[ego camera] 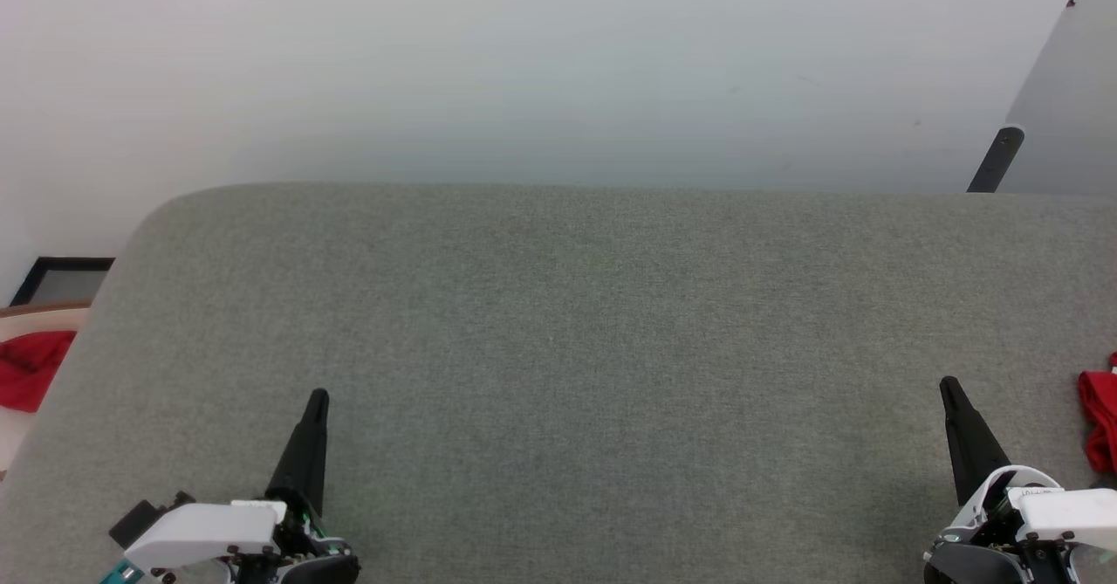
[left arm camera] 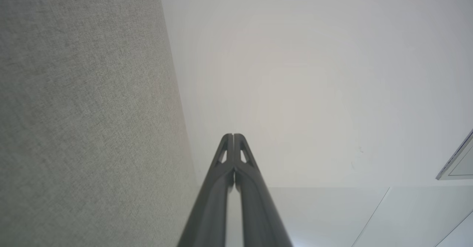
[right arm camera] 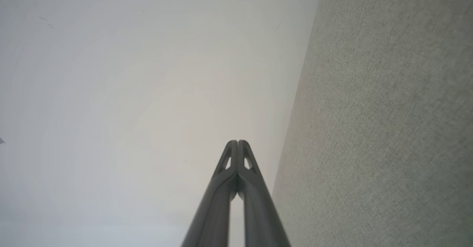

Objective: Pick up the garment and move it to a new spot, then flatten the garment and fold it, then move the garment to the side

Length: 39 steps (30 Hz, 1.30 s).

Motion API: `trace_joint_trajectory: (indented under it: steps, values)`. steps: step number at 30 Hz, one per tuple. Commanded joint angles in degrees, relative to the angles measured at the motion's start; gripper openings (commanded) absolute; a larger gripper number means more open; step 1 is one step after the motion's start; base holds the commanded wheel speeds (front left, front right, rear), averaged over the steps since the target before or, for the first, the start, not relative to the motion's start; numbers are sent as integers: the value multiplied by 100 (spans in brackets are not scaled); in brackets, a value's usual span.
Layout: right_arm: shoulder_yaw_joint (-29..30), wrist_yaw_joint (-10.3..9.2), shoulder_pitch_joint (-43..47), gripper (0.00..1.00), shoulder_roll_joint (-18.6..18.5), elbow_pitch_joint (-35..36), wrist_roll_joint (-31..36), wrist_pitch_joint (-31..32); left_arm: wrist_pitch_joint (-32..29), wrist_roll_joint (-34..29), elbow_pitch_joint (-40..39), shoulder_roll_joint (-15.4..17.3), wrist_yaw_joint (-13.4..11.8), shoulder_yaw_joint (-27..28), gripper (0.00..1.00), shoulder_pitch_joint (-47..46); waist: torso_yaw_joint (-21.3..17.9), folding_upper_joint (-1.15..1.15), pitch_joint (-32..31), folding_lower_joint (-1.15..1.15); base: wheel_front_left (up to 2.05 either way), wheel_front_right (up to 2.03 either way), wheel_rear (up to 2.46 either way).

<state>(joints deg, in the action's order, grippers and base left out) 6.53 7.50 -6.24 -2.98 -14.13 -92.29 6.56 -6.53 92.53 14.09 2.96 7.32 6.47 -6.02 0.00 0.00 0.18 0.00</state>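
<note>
A bunch of red fabric, the garment (ego camera: 1098,420), lies at the right edge of the grey padded surface (ego camera: 593,357), cut off by the frame; no number or sleeves show. My right gripper (ego camera: 949,387) is shut and empty, a short way left of the garment. In the right wrist view its fingertips (right arm camera: 237,143) press together beside the grey surface (right arm camera: 388,121). At the lower left, my left gripper (ego camera: 318,396) is shut too with nothing in it. The left wrist view shows those fingertips (left arm camera: 233,136) closed next to the grey surface (left arm camera: 85,110).
A plain red cloth scrap (ego camera: 30,366) lies off the grey surface's left edge on something pale. A dark-framed panel (ego camera: 61,278) sits behind it. A black post (ego camera: 995,161) leans at the far right. A pale wall stands beyond the far edge.
</note>
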Motion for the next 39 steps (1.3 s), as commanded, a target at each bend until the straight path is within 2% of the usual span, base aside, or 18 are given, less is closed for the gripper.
trace_joint_trajectory:
  steps: [1,39]
  values:
    - [5,-2,-18,0,21,-2,-18,9,-10,-15,7,-8,35,15,0,-57,0,0,0,0,0,0,0]
    - [7,-2,-18,0,22,-2,-15,11,-17,-22,7,-11,35,21,0,-57,0,0,0,0,0,0,0]
